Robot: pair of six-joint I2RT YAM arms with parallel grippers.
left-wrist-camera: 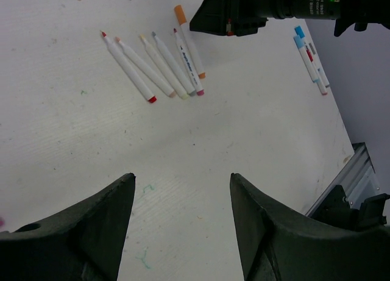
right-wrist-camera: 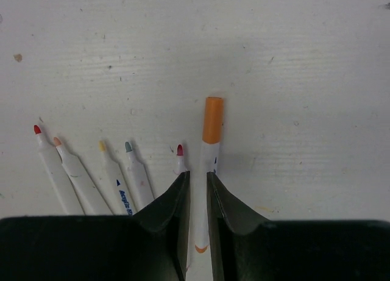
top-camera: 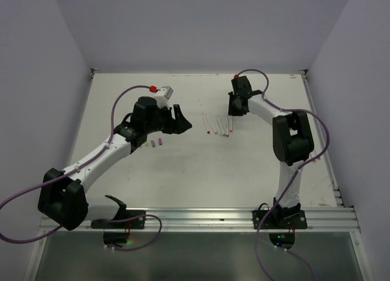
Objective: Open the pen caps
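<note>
Top view: left tool (top-camera: 184, 121) has its jaws apart and holds nothing. Three loose caps (top-camera: 156, 142) lie on the surface (top-camera: 201, 171) behind it, by the wrist. Right tool (top-camera: 233, 112) sits at the end of the row of pens (top-camera: 216, 125).

Left wrist: six pens lie well ahead of the open tool. Five are bare-tipped; one is an orange-capped pen (left-wrist-camera: 189, 43).

Right wrist: jaws stand a narrow slit apart, straddling that pen's white barrel; cannot tell whether they grip it. Orange cap (right-wrist-camera: 213, 119) lies just past the fingertips. Five bare tips beside it: red, orange, yellow, grey, dark red.

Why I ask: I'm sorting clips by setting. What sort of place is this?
Probably a robotics test cell: a table boxed in by plain walls, a metal rail at its near edge carrying robot arms, marker pens laid out.
</note>
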